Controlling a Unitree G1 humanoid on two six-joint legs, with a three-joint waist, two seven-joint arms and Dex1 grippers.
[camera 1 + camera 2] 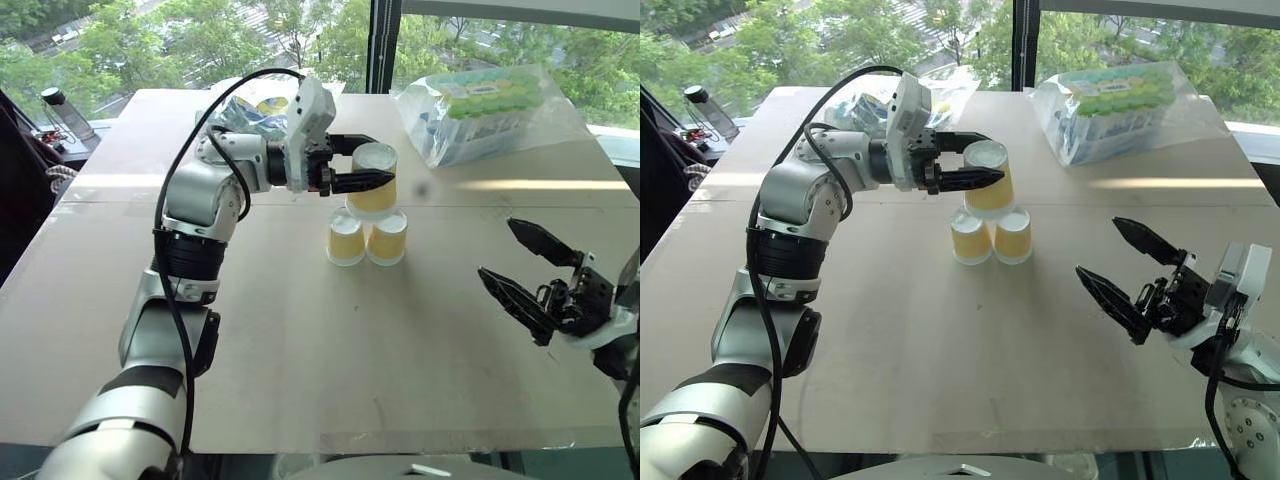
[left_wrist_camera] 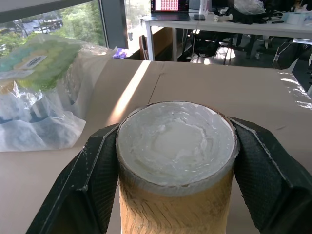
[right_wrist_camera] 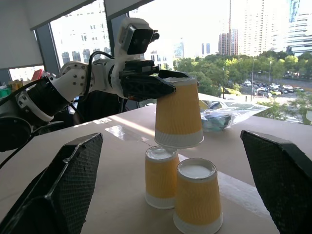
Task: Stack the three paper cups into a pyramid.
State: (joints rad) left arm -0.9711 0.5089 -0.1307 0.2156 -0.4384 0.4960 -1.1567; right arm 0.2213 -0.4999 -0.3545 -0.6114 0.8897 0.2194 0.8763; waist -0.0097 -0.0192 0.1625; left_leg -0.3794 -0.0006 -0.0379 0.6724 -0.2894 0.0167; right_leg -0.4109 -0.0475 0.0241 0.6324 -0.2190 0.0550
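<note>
Holding the third paper cup point(image 1: 375, 180) upside down between closed jaws, left gripper point(image 1: 355, 163) just above two base cups point(image 1: 346, 241) point(image 1: 387, 238) standing inverted, touching, mid-worktop point(image 1: 300, 350). Right gripper point(image 1: 528, 270) raised at the right, jaws spread wide, gripping nothing. Bagged goods point(image 1: 480, 105) at the far edge.

Left wrist: black fingers point(image 2: 87, 180) pressed against both sides of the cup's white base.

Right wrist: held cup point(image 3: 178, 114) resting on or just over the rear base cup point(image 3: 161, 178); cannot tell which.
</note>
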